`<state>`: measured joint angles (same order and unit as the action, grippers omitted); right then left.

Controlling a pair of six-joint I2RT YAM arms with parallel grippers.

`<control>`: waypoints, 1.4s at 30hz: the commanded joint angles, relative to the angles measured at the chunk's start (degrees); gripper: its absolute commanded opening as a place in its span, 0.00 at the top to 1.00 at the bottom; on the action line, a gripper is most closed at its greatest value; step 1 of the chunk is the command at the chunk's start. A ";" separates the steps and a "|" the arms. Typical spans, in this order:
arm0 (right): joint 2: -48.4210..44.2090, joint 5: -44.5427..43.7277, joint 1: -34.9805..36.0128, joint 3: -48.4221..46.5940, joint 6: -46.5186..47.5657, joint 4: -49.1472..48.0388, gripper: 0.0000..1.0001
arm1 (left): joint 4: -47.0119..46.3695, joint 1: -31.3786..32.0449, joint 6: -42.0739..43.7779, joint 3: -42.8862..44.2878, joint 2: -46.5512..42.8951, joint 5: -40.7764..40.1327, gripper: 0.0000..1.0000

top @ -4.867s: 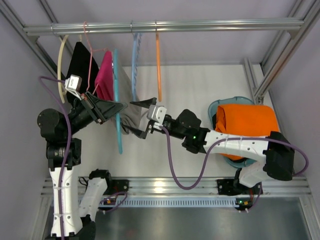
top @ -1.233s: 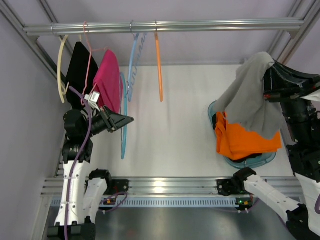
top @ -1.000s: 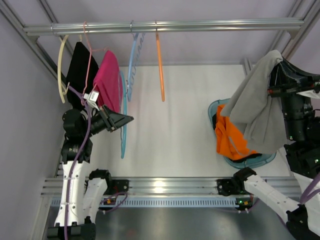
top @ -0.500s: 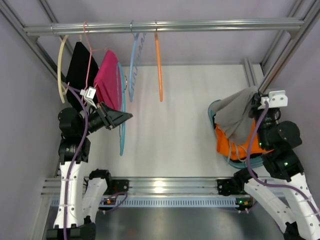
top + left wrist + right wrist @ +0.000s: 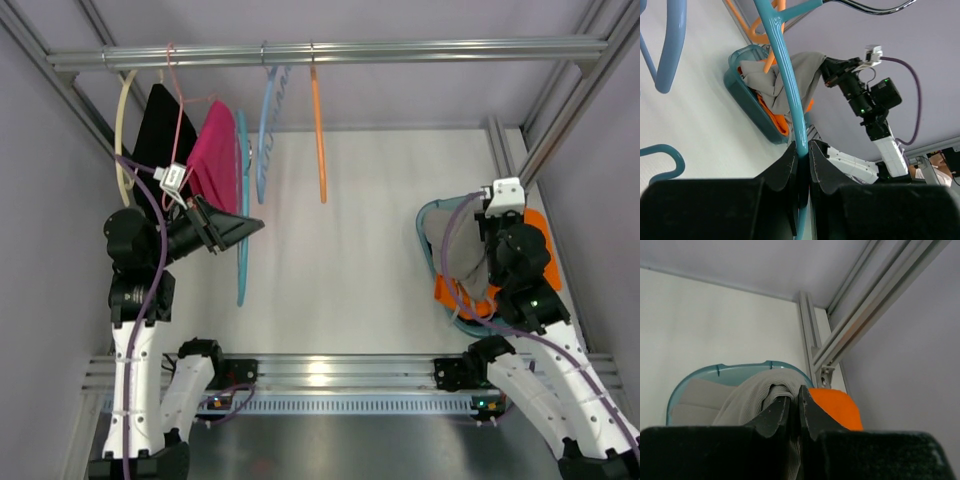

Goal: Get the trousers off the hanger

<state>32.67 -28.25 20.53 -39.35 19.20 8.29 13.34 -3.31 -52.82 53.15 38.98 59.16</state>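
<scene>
Pinched shut on the upper bar of the teal hanger, the left gripper is seen with its two dark fingers meeting around the thin plastic. From the top view, the left arm is raised from its base at the lower left, bent at the elbow, and its forearm is reached rightward to the teal hanger, which is hung bare from the metal rail. The right gripper is likewise closed, and a fold of the grey trousers is caught between its fingers. The right arm is folded in on itself, with its wrist held over the teal basket at the right of the table and the gripper pointed about level toward the back. The grey trousers are draped into that basket, on top of an orange garment, well apart from the teal hanger. Along the rail, a sky-blue hanger and an orange hanger are hung just to the right of the teal one; a magenta garment, a black garment and a cream hanger are hung to its left, close against the left gripper. An aluminium frame post is seen beyond the basket rim in the right wrist view.
</scene>
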 commanded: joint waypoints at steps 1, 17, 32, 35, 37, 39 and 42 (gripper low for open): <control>2.84 1.52 -4.97 0.33 -3.11 0.23 0.94 | -6.92 1.02 -3.69 4.24 1.97 0.43 1.00; 5.66 13.56 -10.87 -7.57 -9.88 10.25 0.00 | -34.42 2.96 -21.09 6.35 15.59 -7.57 1.00; 4.16 14.98 -10.87 -12.76 -11.99 14.55 0.00 | -45.24 0.60 -32.08 17.95 29.92 1.13 1.00; 3.99 15.15 -10.95 -12.85 -12.78 14.73 0.01 | -45.34 -1.51 -32.26 19.97 31.85 1.93 1.00; 3.81 15.42 -10.87 -13.29 -13.84 14.65 0.01 | -44.73 -2.31 -31.91 21.38 32.99 2.45 1.00; 4.25 15.94 -10.95 -14.17 -14.45 14.73 0.01 | -44.46 -3.37 -31.47 23.58 35.36 3.07 1.00; 5.04 16.21 -10.95 -15.31 -14.81 15.08 0.01 | -44.46 -3.46 -29.63 25.78 37.74 3.42 1.00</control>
<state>37.50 -12.78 10.31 -50.70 6.07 24.23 -24.40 -6.13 -85.30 74.13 75.57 63.33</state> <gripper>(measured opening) 0.993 0.143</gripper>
